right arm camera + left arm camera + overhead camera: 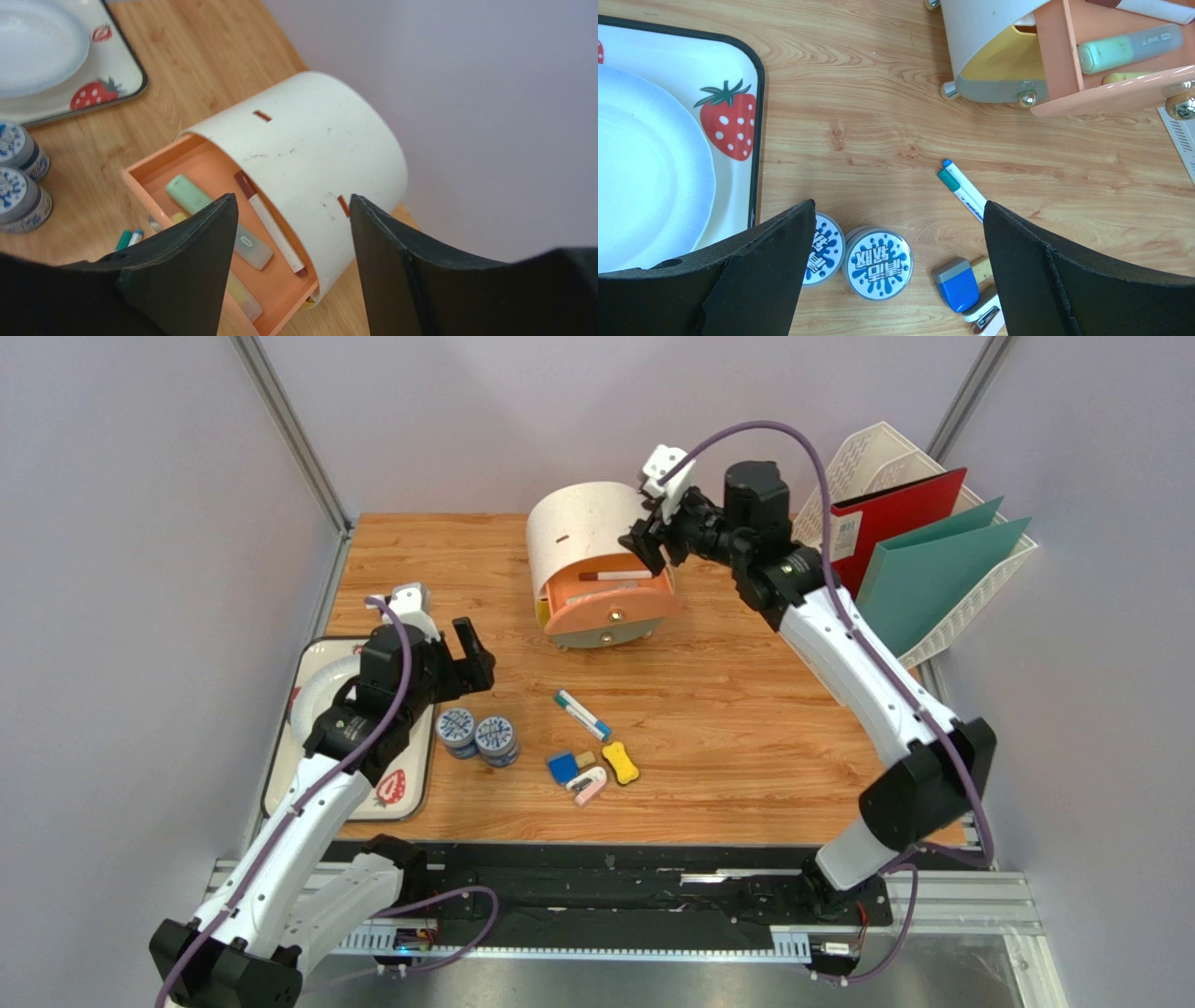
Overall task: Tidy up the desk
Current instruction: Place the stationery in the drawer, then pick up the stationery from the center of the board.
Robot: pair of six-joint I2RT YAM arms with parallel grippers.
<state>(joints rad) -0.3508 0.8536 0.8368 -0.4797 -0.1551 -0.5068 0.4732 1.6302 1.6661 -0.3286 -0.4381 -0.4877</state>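
Note:
The wood-grain desk (pixel 758 700) holds a white cylindrical organizer (pixel 582 525) with its orange drawer (pixel 610 595) pulled out. My right gripper (pixel 648 532) hovers over the drawer (pixel 210 164), open (pixel 293 198), nothing between its fingers. In the drawer lie a white pen with a brown cap (pixel 270 224) and a green highlighter (pixel 193 194). My left gripper (pixel 463 651) hangs wide open (pixel 896 259) and empty above two blue-and-white tins (pixel 878 264) (pixel 823 248). Two pens (pixel 579 714), a blue eraser (pixel 563 767), a yellow piece (pixel 620 763) and a small stapler (pixel 589 786) lie loose mid-desk.
A strawberry-print tray (pixel 407 791) with a white plate (pixel 316 686) sits at the desk's left edge. A white file rack (pixel 912 518) with a red and green folders stands at the back right. Metal rails edge the desk.

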